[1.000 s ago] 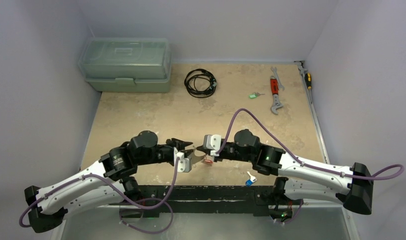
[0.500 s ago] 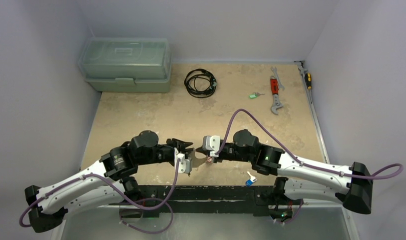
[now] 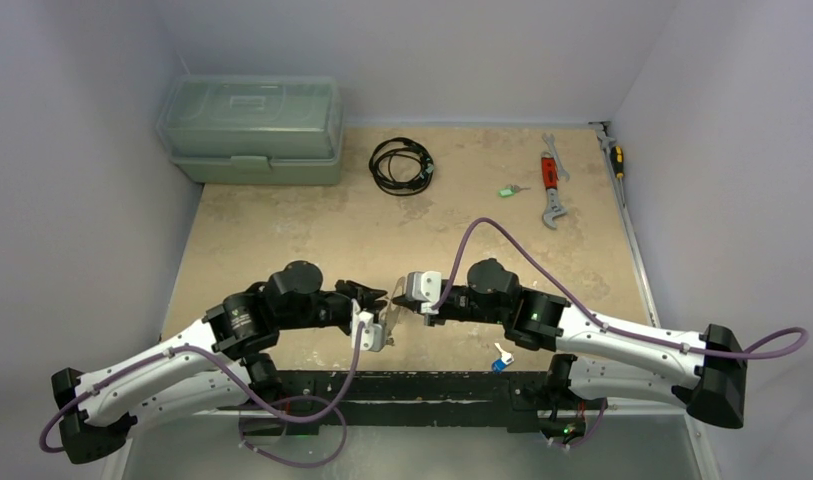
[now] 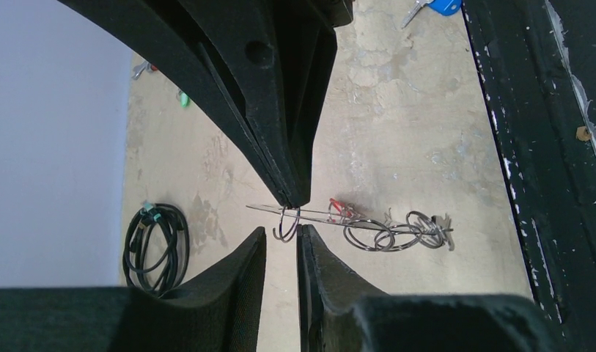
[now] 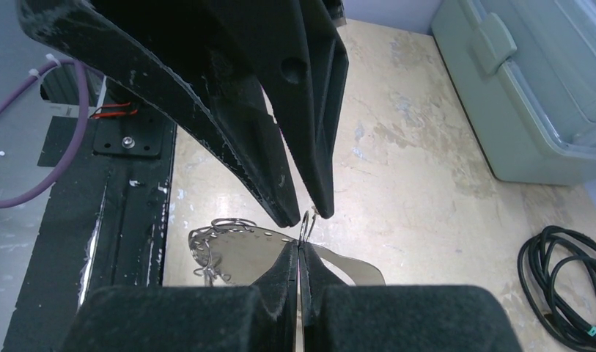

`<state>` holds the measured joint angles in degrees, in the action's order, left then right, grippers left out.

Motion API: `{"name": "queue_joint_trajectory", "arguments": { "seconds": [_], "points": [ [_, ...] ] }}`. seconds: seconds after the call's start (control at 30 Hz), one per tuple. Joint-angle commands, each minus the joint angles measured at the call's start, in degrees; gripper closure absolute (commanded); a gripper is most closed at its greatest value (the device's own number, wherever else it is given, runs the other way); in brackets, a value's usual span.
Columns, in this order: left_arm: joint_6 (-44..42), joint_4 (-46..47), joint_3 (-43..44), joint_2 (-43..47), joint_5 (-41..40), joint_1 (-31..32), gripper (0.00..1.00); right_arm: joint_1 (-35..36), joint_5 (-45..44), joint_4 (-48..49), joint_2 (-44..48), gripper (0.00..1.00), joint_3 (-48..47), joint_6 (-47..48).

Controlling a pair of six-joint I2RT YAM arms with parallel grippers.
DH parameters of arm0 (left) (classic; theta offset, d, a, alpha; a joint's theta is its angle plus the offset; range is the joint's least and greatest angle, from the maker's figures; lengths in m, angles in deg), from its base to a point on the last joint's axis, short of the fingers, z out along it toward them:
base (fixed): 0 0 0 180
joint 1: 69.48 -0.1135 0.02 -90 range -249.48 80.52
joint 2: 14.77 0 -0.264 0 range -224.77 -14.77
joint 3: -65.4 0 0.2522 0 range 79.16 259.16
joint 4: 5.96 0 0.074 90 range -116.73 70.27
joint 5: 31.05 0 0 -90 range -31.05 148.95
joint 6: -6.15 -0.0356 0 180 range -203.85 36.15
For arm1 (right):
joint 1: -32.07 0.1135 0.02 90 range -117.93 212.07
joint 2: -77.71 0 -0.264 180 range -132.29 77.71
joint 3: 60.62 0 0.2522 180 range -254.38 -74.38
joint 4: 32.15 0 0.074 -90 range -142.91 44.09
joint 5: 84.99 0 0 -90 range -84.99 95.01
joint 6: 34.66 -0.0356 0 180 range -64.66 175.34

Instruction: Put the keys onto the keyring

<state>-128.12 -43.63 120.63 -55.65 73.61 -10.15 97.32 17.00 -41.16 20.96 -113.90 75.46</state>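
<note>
Above the beige surface (image 3: pixel 282 230), right gripper (image 5: pixel 298 248) pressed together on the thin silvery wire keyring (image 4: pixel 313 214); left gripper (image 4: pixel 281 233) narrowly spread around it; a skewed closure could twist the loop free, shedding the large threaded metal plate (image 4: pixel 340 208)

You look at a beige, mottled table (image 3: pixel 312 240) — plain pale lilac walls (image 3: pixel 432 50) enclose it, softly lit.

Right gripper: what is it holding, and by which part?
The right gripper pinches the keyring by its bare wire, apart from the metal plate.
</note>
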Motion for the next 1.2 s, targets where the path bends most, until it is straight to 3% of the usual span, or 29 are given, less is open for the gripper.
{"name": "queue_joint_trajectory", "arguments": {
  "seconds": [0.0,0.2,0.37,0.57,0.6,0.73,0.83,0.97,1.17],
  "points": [
    [-1.6,0.1,1.7,-0.3,0.8,0.2,0.80,0.4,1.9,3.9,1.9,1.00,-2.2,-0.5],
    [-1.6,1.0,1.2,-0.4,0.2,0.2,0.83,0.4,2.9,4.1,2.2,1.00,-2.0,-0.7],
    [-1.7,1.6,1.0,-0.3,-0.1,0.2,1.00,0.4,3.3,4.3,2.1,1.00,-1.9,-0.8],
    [-0.4,4.7,-0.5,1.5,-0.1,0.0,1.00,0.4,2.6,5.2,2.3,1.00,-1.6,-1.3],
    [0.2,5.6,-1.0,2.4,-0.1,0.0,1.00,0.4,1.7,5.4,2.5,0.97,-1.6,-1.6],
    [2.9,10.7,-3.8,7.3,-0.8,-0.3,1.00,0.4,-0.3,5.4,2.8,0.67,-1.9,-2.9],
    [4.6,12.5,-5.2,9.4,-0.2,-0.8,1.00,0.4,-1.2,6.2,3.4,0.54,-1.4,-3.3],
    [6.6,13.9,-5.8,10.0,1.9,-2.1,1.00,0.4,-1.8,8.3,4.4,0.52,-0.2,-3.4],
    [12.1,18.9,-7.9,10.2,7.7,-6.8,1.00,0.4,-1.1,12.0,6.0,0.58,2.0,-3.2]
  ]
}}
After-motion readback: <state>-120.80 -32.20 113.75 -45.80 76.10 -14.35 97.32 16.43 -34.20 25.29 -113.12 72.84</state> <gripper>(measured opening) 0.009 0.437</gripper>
